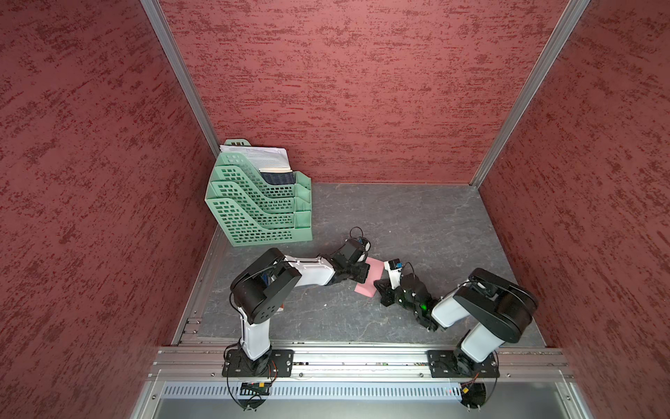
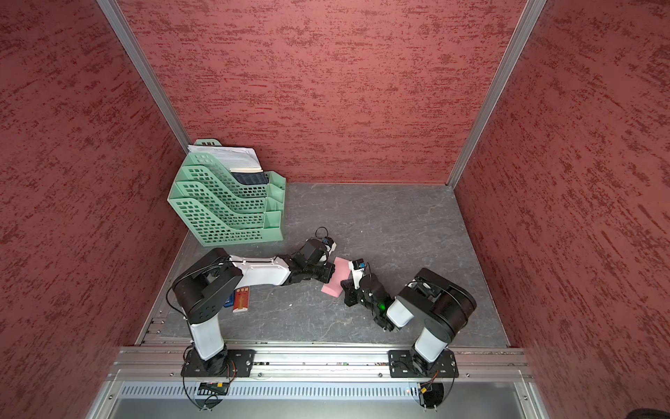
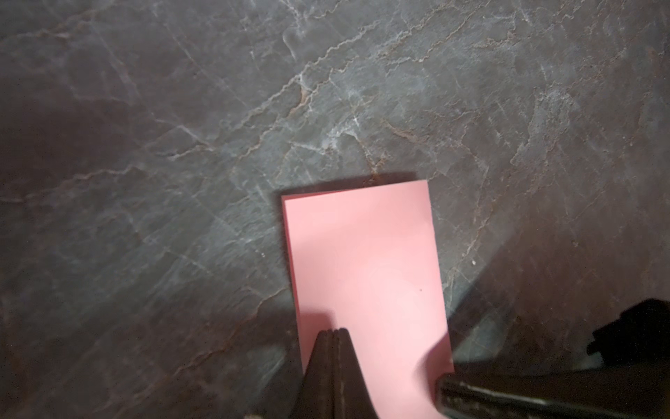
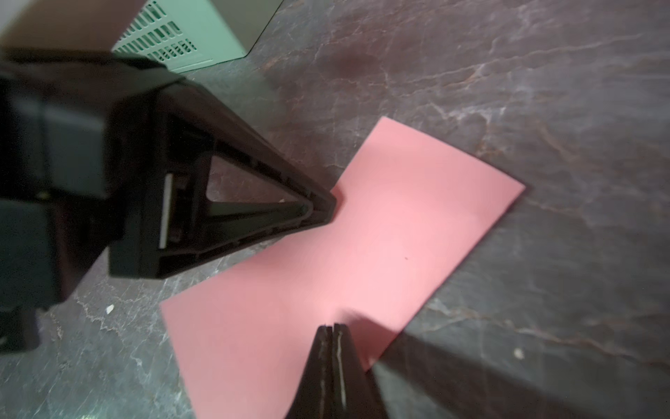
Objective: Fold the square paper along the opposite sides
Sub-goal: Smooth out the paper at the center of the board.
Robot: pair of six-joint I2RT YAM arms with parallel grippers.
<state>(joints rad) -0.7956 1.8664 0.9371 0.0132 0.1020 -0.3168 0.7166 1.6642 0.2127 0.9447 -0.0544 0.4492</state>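
Note:
The square paper (image 1: 375, 270) (image 2: 340, 272) is light pink and lies flat on the dark stone table as a narrow rectangle. A second layer shows along one short edge in the left wrist view (image 3: 366, 254). My left gripper (image 3: 333, 331) is shut, and its tip rests on the sheet near one long edge (image 4: 362, 261). My right gripper (image 4: 333, 326) is shut too, with its tip down on the opposite long edge. In both top views the two grippers (image 1: 365, 275) (image 1: 380, 284) meet over the sheet from either side and hide much of it. Neither pinches the paper.
A green tray rack (image 1: 261, 206) (image 2: 224, 210) holding white printed papers (image 1: 259, 154) stands in the back left corner. A red narrow box (image 2: 242, 299) lies by the left arm's base. Red walls close in three sides, and a metal rail (image 1: 362, 357) runs along the front.

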